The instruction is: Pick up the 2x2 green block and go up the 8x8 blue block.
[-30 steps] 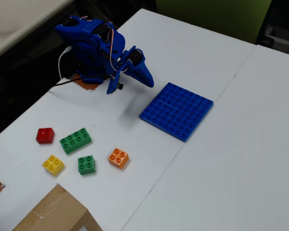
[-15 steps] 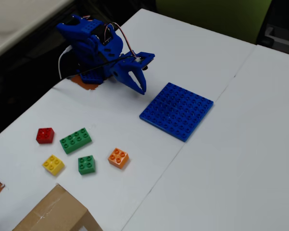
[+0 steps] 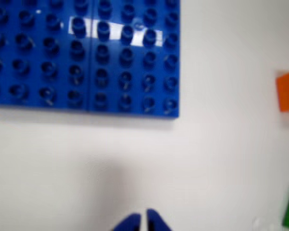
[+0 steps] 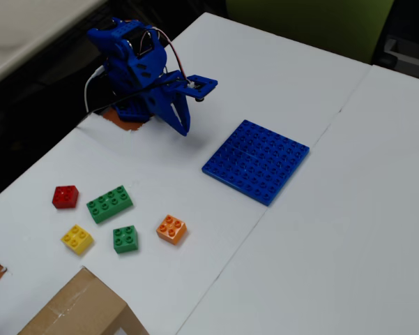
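Fixed view, left to right. Small red plastic brick (image 4: 65, 197), small yellow brick, long green eight-stud brick (image 4: 109, 204), the small square green four-stud brick (image 4: 125, 239) I must lift, and small orange brick (image 4: 171, 229) lie loosely spaced on the white desk (image 4: 265, 77), apparently so each can be gripped from above. My blue claw (image 4: 183, 129), tips pressed together and empty, hangs near my base, well apart from them. Right of it lies the large flat blue studded baseplate (image 4: 256, 160), bare, with open desk on every side. A cardboard box (image 4: 80, 310) crowds the near edge.
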### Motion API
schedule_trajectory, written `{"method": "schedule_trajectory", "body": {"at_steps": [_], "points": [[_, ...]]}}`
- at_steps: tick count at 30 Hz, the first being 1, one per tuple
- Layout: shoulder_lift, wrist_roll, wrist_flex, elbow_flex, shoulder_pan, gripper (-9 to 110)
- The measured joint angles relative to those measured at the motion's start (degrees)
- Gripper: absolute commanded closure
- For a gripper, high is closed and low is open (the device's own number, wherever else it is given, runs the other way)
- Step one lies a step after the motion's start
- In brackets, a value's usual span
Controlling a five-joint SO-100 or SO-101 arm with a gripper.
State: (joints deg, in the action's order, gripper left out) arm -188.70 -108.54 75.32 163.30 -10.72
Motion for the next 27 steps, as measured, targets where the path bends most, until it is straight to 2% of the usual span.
{"method": "schedule_trajectory", "body": {"at_steps": [8, 15, 20, 24, 27], "points": [[27.2, 0.7, 17.6, -32.9, -1.5, 101], [55.8, -0.4, 14.0, -49.1, -7.9, 97], [74.3, -7.4, 14.5, -60.6, -16.6, 89], [82.1, -8.3, 11.7, -64.5, -23.6, 81], [84.8, -4.9, 8.1, -64.9, -27.2, 79]]}}
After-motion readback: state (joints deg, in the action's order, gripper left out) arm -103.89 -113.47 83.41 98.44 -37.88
